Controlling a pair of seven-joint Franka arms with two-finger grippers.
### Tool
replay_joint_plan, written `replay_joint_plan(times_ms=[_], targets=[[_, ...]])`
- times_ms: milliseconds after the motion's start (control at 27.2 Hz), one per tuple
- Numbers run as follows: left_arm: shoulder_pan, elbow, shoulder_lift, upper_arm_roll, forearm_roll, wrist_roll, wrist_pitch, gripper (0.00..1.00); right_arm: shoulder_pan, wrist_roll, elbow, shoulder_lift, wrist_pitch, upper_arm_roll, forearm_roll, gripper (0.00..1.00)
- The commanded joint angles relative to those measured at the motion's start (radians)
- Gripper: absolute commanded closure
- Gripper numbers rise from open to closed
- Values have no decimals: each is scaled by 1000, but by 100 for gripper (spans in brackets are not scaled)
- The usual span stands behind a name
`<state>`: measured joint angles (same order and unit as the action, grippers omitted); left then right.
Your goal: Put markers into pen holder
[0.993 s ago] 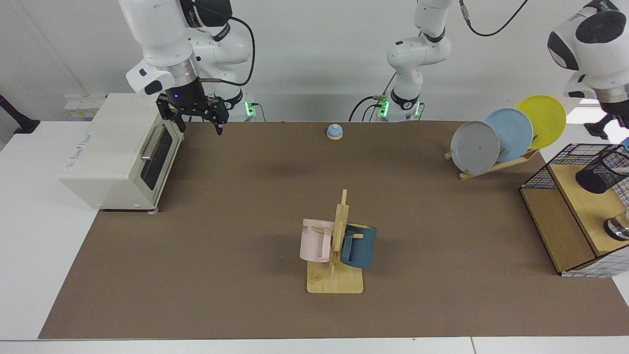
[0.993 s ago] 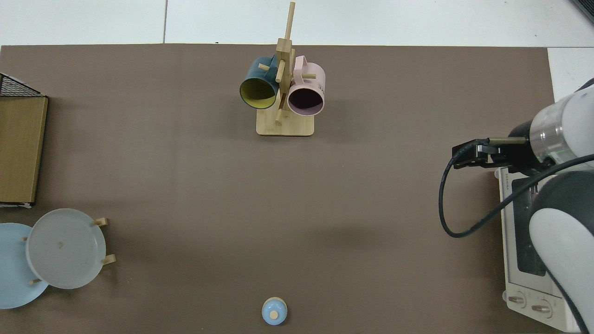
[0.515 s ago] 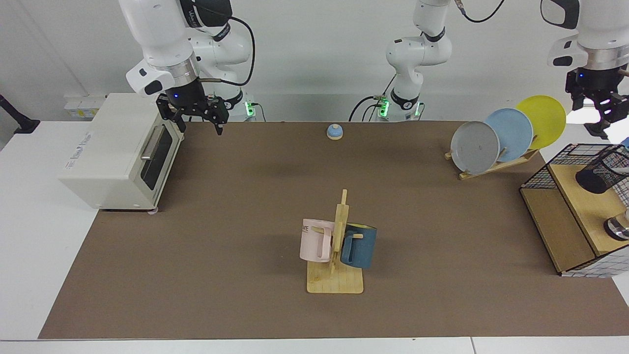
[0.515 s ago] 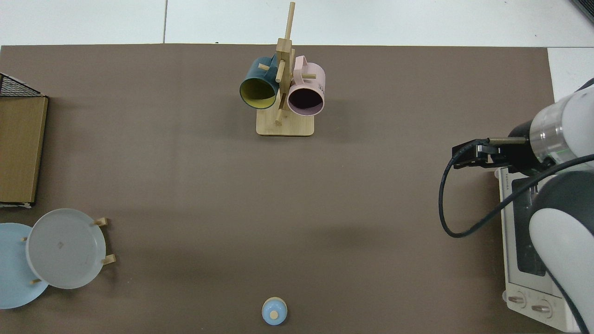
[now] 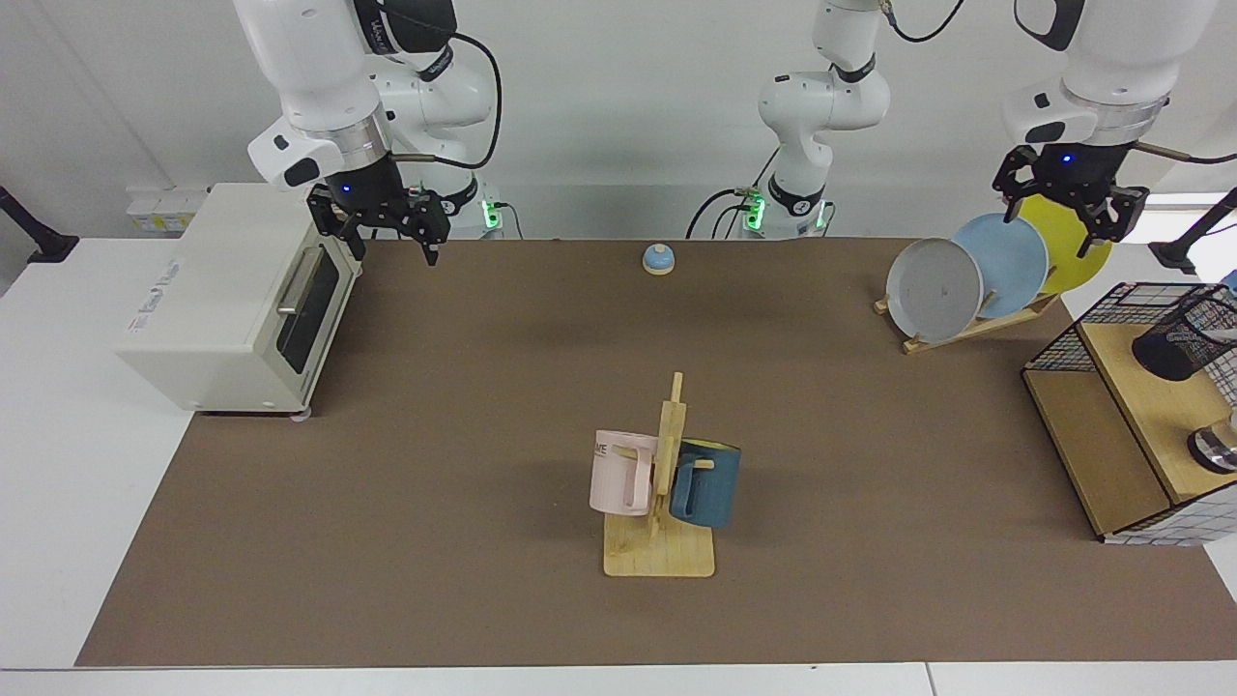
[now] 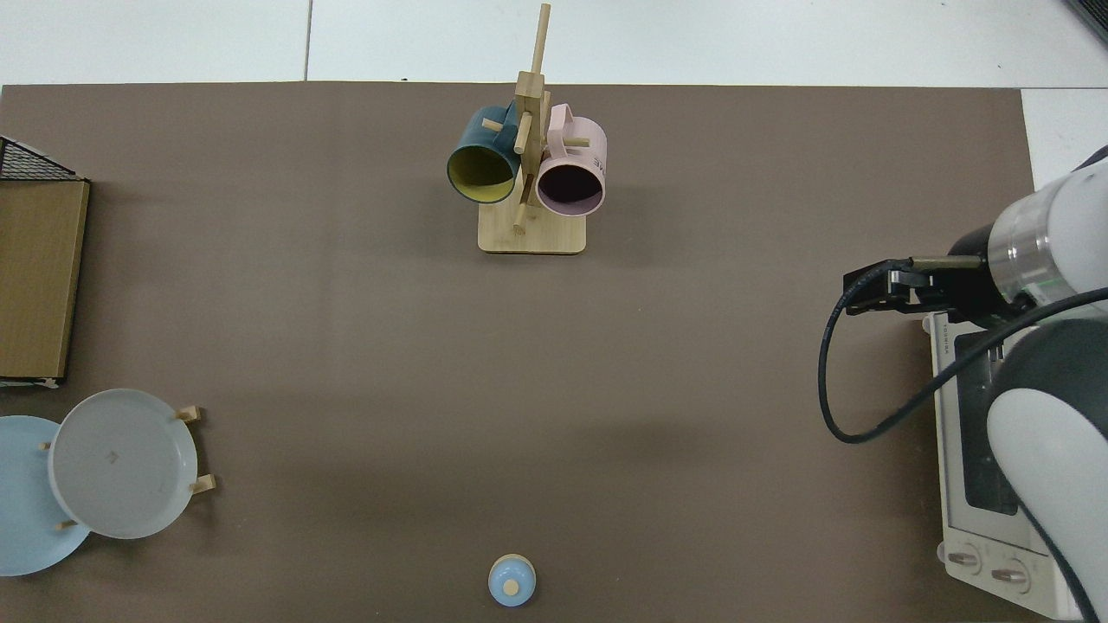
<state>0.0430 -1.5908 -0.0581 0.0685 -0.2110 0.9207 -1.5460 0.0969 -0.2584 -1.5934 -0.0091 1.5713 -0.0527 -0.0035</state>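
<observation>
Marker prob. sits in pen holder, view partly cut.

Brown table, toaster oven, mug rack

We see both views evenly and brightly lit from overhead, with no hard glare anywhere. Shadows are soft and faint: a pale smudge on the brown counter beside the mug rack, and a dim band under the toaster oven at the left. Focus holds across the facing view, while in the top view the arm at the right edge looms large and slightly soft.
</observation>
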Motion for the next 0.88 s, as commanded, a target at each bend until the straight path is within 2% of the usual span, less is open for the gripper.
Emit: replay_joint_plan(times_ms=[0,368,662,846], targets=[[12,11,-9,10,105,-271,73,0,-17,30,-17,-17,9,-9,5,0],[11,61,12,-33,176,-563,149,0,-17,30,-17,-19,9,-9,5,0],[8,147,55,-30,199,-577,158,0,-17,30,-17,-18,9,-9,5,0],[9,147,55,-29,200,-577,153,0,-17,30,-17,-17,9,-9,5,0]])
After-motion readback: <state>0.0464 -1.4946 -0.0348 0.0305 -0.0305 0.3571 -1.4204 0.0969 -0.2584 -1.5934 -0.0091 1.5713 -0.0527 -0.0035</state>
